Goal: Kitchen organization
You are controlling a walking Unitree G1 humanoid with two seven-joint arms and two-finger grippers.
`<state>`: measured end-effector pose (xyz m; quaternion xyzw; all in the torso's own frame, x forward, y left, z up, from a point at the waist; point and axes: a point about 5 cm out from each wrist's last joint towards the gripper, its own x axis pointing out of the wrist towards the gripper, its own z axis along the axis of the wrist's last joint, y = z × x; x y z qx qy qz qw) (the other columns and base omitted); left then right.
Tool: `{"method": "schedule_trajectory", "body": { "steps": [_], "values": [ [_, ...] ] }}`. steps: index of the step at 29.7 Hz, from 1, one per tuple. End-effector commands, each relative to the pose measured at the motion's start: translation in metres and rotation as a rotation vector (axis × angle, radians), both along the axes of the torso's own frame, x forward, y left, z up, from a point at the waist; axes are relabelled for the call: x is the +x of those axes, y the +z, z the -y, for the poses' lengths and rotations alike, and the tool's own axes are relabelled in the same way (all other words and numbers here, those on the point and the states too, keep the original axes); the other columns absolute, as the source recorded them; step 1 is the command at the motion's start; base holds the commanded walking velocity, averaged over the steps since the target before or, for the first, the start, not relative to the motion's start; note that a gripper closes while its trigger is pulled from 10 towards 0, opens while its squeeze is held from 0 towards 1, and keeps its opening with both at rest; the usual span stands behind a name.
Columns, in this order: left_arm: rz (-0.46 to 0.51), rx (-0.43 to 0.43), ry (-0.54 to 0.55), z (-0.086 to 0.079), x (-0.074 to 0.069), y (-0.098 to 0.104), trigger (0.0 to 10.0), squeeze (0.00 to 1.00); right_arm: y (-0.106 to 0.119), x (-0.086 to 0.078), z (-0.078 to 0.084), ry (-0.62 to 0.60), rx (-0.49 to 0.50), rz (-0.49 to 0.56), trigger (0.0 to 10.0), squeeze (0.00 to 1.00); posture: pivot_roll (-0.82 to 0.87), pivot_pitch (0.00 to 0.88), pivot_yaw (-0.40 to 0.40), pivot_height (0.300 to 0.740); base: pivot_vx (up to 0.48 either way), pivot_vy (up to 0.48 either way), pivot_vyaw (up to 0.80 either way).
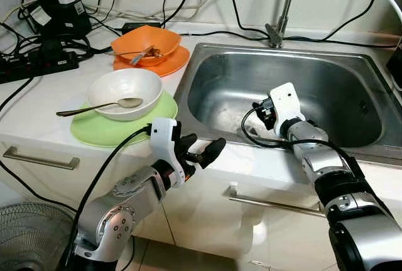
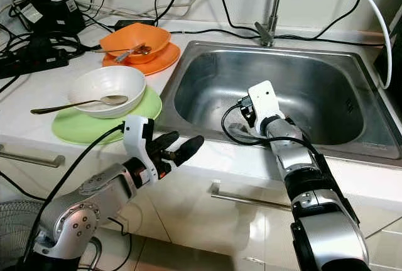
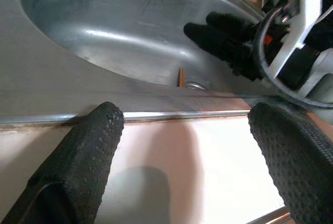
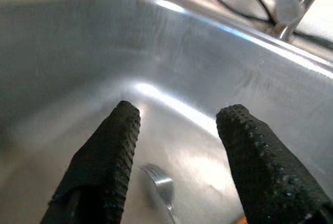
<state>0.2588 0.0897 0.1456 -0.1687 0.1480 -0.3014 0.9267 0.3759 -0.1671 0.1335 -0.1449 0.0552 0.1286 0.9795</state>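
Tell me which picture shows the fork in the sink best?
The right wrist view: the fork lies on the sink floor just past the open right gripper. In the eye views that arm covers it; the left wrist view does not let me pick it out.

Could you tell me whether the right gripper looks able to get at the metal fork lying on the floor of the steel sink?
Probably yes: the right gripper is down inside the stainless steel sink, fingers open, with the metal fork on the basin floor between them and nothing in the way.
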Motion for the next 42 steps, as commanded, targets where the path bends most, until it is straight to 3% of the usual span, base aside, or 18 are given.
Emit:
{"method": "schedule_trajectory", "body": {
  "steps": [1, 2, 4, 10, 11, 15, 17, 18, 19, 20, 21, 26, 28, 30, 32, 37, 42],
  "values": [
    [0.025, 0.051, 0.002, -0.001, 0.001, 0.002, 10.0, 0.0, 0.012, 0.001, -0.003, 0.007, 0.064, 0.061, 10.0, 1.0, -0.06, 0.016, 0.051, 0.74, 0.0, 0.0, 0.0],
    [0.025, 0.051, 0.002, -0.001, 0.001, 0.002, 10.0, 0.0, 0.012, 0.001, -0.003, 0.007, 0.064, 0.061, 10.0, 1.0, -0.06, 0.016, 0.051, 0.74, 0.0, 0.0, 0.0],
    [0.076, 0.091, 0.036, -0.003, 0.005, 0.005, 10.0, 0.0, 0.024, -0.001, -0.01, 0.049, 0.176, 0.117, 10.0, 1.0, -0.06, 0.015, 0.051, 0.74, 0.0, 0.0, 0.0],
    [0.19, 0.151, 0.094, -0.007, 0.011, 0.015, 10.0, 0.0, 0.037, -0.005, -0.018, 0.079, 0.304, 0.149, 10.0, 1.0, -0.06, 0.013, 0.05, 0.74, 0.0, 0.0, 0.0],
    [0.278, 0.185, 0.133, -0.01, 0.015, 0.025, 10.0, 0.0, 0.043, -0.01, -0.026, 0.134, 0.38, 0.152, 10.0, 1.0, -0.06, 0.013, 0.05, 0.74, 0.0, 0.0, 0.0],
    [0.469, 0.246, 0.202, -0.015, 0.019, 0.046, 10.0, 0.0, 0.057, -0.023, -0.043, 0.287, 0.505, 0.153, 10.0, 1.0, -0.06, 0.012, 0.051, 0.74, 0.0, 0.0, 0.0],
    [0.509, 0.265, 0.215, -0.016, 0.019, 0.05, 10.0, 0.0, 0.06, -0.027, -0.046, 0.319, 0.535, 0.144, 10.0, 1.0, -0.06, 0.009, 0.054, 0.74, 0.0, 0.0, 0.0],
    [0.574, 0.291, 0.262, -0.021, 0.02, 0.058, 10.0, 0.0, 0.064, -0.033, -0.05, 0.379, 0.566, 0.135, 10.0, 0.83, -0.06, 0.009, 0.055, 0.74, 0.0, 0.0, 0.0],
    [0.599, 0.295, 0.301, -0.024, 0.021, 0.062, 10.0, 0.0, 0.067, -0.037, -0.052, 0.42, 0.579, 0.129, 10.0, 0.51, -0.06, 0.008, 0.057, 0.74, 0.0, 0.0, 0.0],
    [0.611, 0.294, 0.326, -0.027, 0.021, 0.065, 10.0, 0.0, 0.068, -0.039, -0.053, 0.445, 0.585, 0.125, 10.0, 0.51, -0.06, 0.008, 0.057, 0.74, 0.0, 0.0, 0.0],
    [0.634, 0.298, 0.38, -0.033, 0.023, 0.07, 10.0, 0.0, 0.07, -0.043, -0.054, 0.477, 0.595, 0.117, 10.0, 0.0, -0.06, 0.008, 0.058, 0.74, 0.0, 0.0, 0.0],
    [0.719, 0.34, 0.565, -0.057, 0.023, 0.084, 10.0, 0.0, 0.073, -0.058, -0.056, 0.589, 0.614, 0.076, 10.0, 0.0, -0.05, 0.009, 0.058, 0.74, 0.0, 0.0, 0.0],
    [0.751, 0.381, 0.708, -0.078, 0.02, 0.089, 10.0, 0.0, 0.072, -0.068, -0.058, 0.671, 0.617, 0.031, 10.0, 0.0, -0.05, 0.011, 0.06, 0.74, 0.0, 0.0, 0.0],
    [0.753, 0.388, 0.741, -0.082, 0.019, 0.09, 10.0, 0.0, 0.072, -0.07, -0.058, 0.693, 0.622, 0.016, 10.0, 0.0, -0.05, 0.011, 0.06, 0.74, 0.0, 0.0, 0.0],
    [0.73, 0.404, 0.814, -0.094, 0.017, 0.086, 10.0, 0.0, 0.072, -0.08, -0.06, 0.773, 0.613, -0.026, 10.0, 0.0, -0.05, 0.011, 0.06, 0.74, 0.0, 0.0, 0.0],
    [0.529, 0.299, 0.96, -0.114, 0.015, 0.062, 10.0, 0.0, 0.067, -0.095, -0.057, 0.879, 0.556, -0.114, 10.0, 0.0, -0.04, 0.01, 0.063, 0.74, 0.0, 0.0, 0.0],
    [0.479, 0.278, 0.999, -0.117, 0.015, 0.056, 10.0, 0.0, 0.065, -0.097, -0.057, 0.884, 0.551, -0.131, 10.0, 0.0, -0.04, 0.01, 0.065, 0.74, 0.0, 0.0, 0.0]
  ]
}}
